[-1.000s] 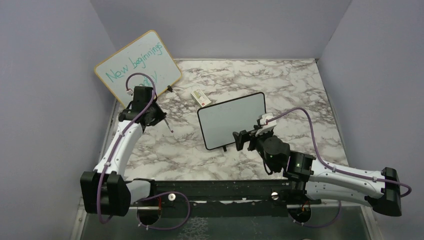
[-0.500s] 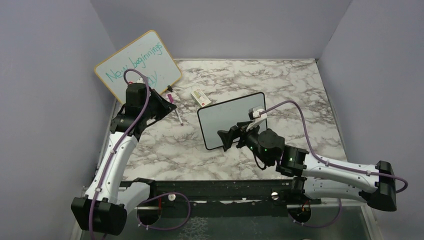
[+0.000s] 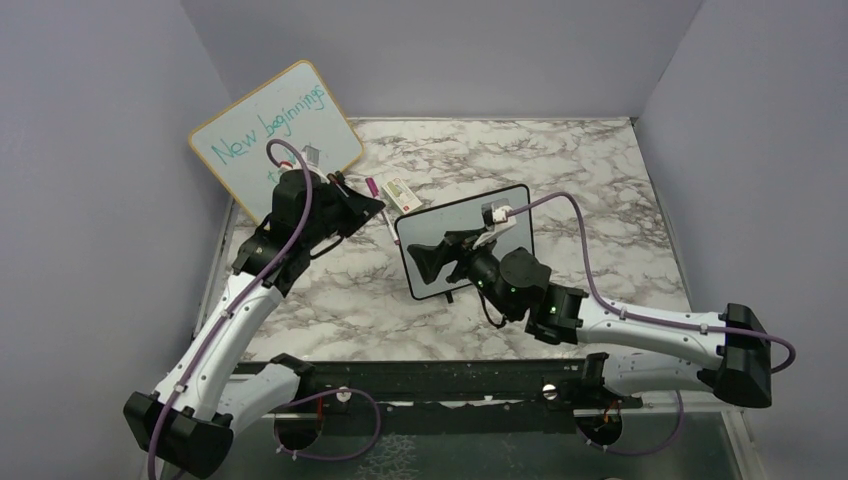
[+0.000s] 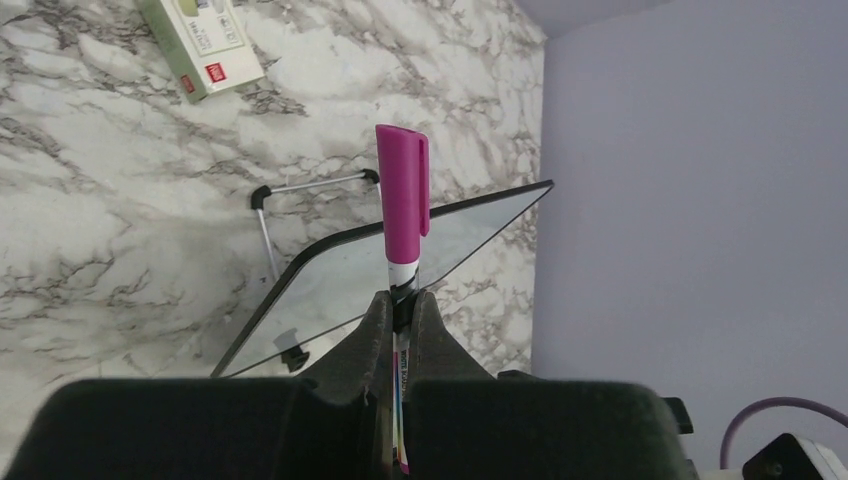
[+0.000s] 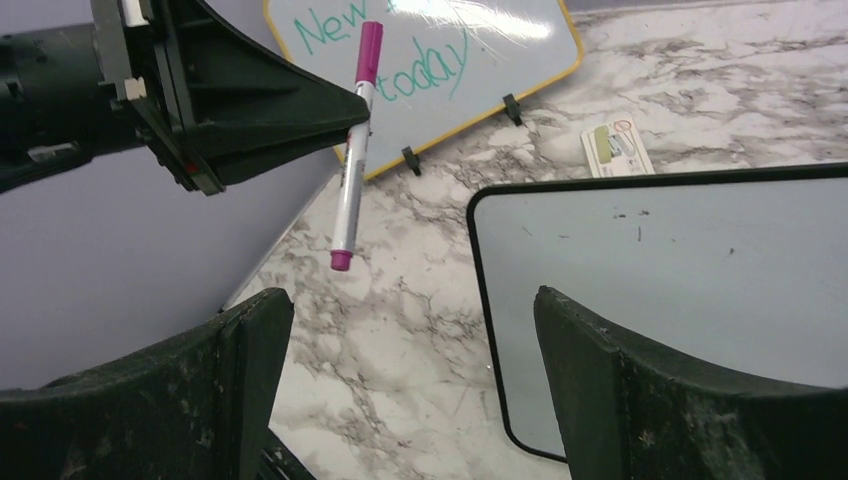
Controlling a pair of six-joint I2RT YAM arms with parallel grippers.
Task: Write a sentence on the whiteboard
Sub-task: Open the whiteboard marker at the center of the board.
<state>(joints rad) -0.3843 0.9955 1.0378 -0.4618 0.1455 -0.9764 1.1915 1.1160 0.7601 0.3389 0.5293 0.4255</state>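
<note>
Left gripper (image 4: 400, 305): I see it clenched on the pink-capped marker (image 5: 347, 200), just below the cap, off the table (image 3: 580, 180).
Right gripper (image 5: 410, 305): released, jaws spread wide, over the whiteboard's left part.
Whiteboard (image 5: 680, 260): mid-table, right of my marker, a small box (image 3: 398, 190) beyond its far-left corner.
Teal-lettered board (image 3: 250, 140): propped far left.

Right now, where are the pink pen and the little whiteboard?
pink pen (image 4: 402, 180): left wrist view, on its cap.
little whiteboard (image 5: 680, 265): right wrist view, on its writing face.
</note>
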